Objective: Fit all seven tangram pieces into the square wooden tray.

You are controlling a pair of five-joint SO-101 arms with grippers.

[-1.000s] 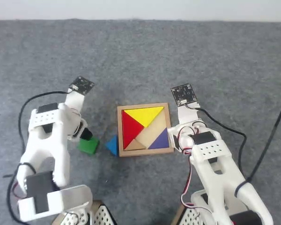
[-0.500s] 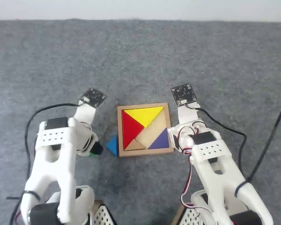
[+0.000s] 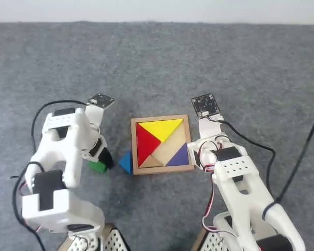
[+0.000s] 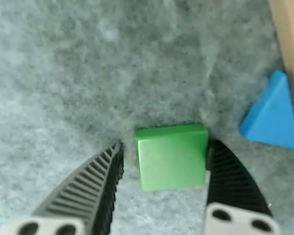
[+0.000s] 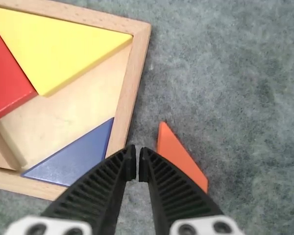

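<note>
The square wooden tray (image 3: 160, 170) holds a yellow triangle (image 3: 160, 128), a red triangle (image 3: 145, 144) and a dark blue triangle (image 3: 179, 157). On the mat to its left lie a small blue triangle (image 3: 125, 162) and a green square (image 3: 98, 166). My left gripper (image 4: 165, 146) is open and straddles the green square (image 4: 172, 155), with a small gap at one finger (image 4: 100, 181). The blue triangle (image 4: 274, 117) lies just beyond. My right gripper (image 5: 137, 159) is shut and empty, hovering by the tray's rim (image 5: 137, 73), next to an orange triangle (image 5: 179, 156) on the mat.
Grey carpet covers the table. The right arm (image 3: 227, 162) stands close against the tray's right side, with a black cable (image 3: 298, 157) trailing to its right. Open mat stretches behind the tray and at both far sides.
The left arm has swung toward the tray and come down over the green square, which now sits between its fingers. The right arm has not moved.
</note>
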